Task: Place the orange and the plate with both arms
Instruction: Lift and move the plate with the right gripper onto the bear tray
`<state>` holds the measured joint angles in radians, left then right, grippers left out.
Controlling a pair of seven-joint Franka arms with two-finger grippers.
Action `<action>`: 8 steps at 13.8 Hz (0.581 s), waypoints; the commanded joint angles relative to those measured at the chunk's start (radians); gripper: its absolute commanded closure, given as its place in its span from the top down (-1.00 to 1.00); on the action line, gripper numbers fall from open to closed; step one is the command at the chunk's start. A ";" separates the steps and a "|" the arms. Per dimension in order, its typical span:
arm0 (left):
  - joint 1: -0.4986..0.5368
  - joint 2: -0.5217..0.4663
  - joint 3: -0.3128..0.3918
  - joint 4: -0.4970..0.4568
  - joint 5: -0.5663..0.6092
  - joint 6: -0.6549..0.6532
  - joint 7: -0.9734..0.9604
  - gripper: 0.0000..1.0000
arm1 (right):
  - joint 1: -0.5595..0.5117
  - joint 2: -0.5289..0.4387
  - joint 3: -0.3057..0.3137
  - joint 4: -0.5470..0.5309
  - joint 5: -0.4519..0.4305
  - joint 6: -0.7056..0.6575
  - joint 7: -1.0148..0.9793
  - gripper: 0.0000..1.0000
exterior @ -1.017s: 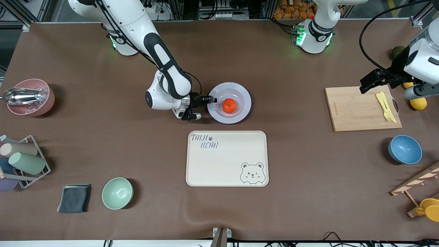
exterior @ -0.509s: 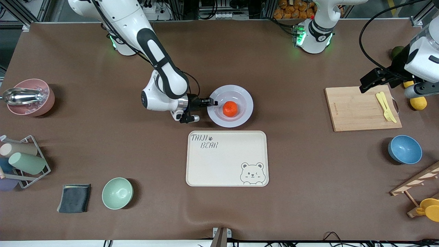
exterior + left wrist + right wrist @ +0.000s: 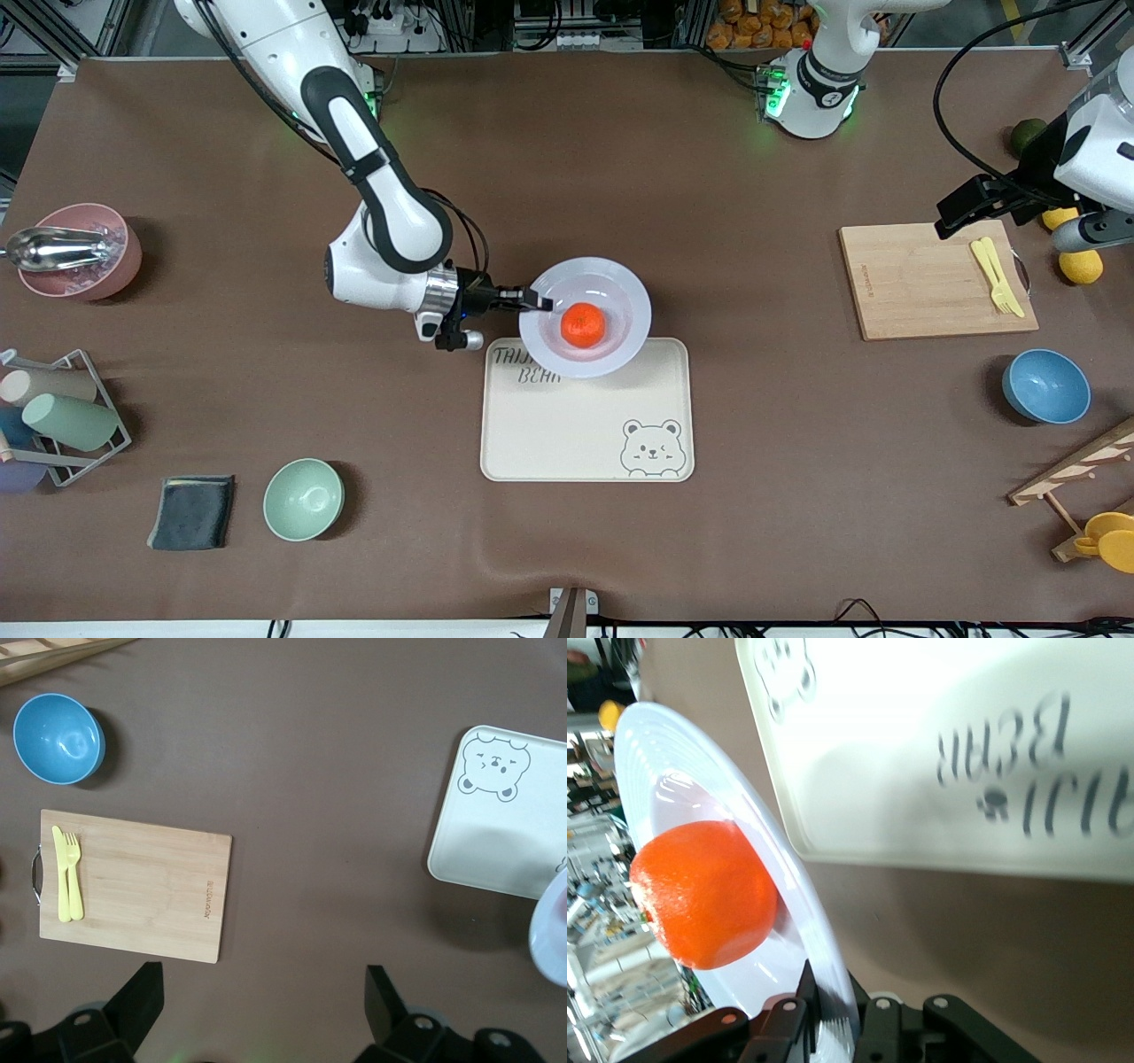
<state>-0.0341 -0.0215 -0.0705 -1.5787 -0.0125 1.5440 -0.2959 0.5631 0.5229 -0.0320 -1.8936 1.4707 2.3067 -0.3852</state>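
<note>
Clamped on the rim of the plate (image 3: 585, 317), the right gripper (image 3: 537, 303) holds it in the air over the edge of the bear tray (image 3: 586, 410) that lies farthest from the front camera, so that the plate covers part of the tray's lettering. In the right wrist view the two fingers (image 3: 799, 1005) pinch the rim (image 3: 824, 983) from above and below, with the printed tray (image 3: 948, 753) under it. The orange (image 3: 583, 324) sits in the plate's well, near its middle, and it rides with the plate over the tray.

Toward the left arm's end of the table from the tray, the left gripper (image 3: 257, 997) hangs in the air with its fingers (image 3: 137, 1001) spread wide apart and nothing between them; this arm waits. Below it, in its wrist view, lies the wooden cutting board (image 3: 133, 886), well apart from the tray (image 3: 505, 815), with a yellow fork and knife (image 3: 67, 873) lying on it. A blue bowl (image 3: 1045, 385) stands nearer to the front camera than the board, about level with the tray.
</note>
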 commanded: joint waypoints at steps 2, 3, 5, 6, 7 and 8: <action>0.008 -0.008 -0.003 -0.017 -0.027 0.008 0.023 1.00 | -0.022 0.175 -0.003 0.239 -0.093 0.000 0.150 -1.00; 0.008 -0.006 -0.003 -0.020 -0.027 0.013 0.024 1.00 | -0.028 0.216 -0.008 0.305 -0.175 0.002 0.222 -1.00; 0.008 -0.008 -0.003 -0.046 -0.026 0.047 0.024 1.00 | -0.026 0.279 -0.008 0.381 -0.307 0.000 0.352 -1.00; 0.008 -0.009 -0.003 -0.053 -0.026 0.059 0.024 1.00 | -0.026 0.293 -0.008 0.387 -0.317 0.000 0.376 -1.00; 0.008 -0.009 -0.005 -0.053 -0.026 0.059 0.024 1.00 | -0.023 0.304 -0.006 0.390 -0.316 0.000 0.376 -1.00; 0.008 -0.009 -0.005 -0.053 -0.026 0.059 0.024 1.00 | -0.023 0.318 -0.006 0.402 -0.314 0.002 0.379 -1.00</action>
<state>-0.0342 -0.0186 -0.0724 -1.6166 -0.0143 1.5869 -0.2959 0.5448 0.7951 -0.0450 -1.5513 1.1815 2.3129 -0.0476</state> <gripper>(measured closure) 0.000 0.907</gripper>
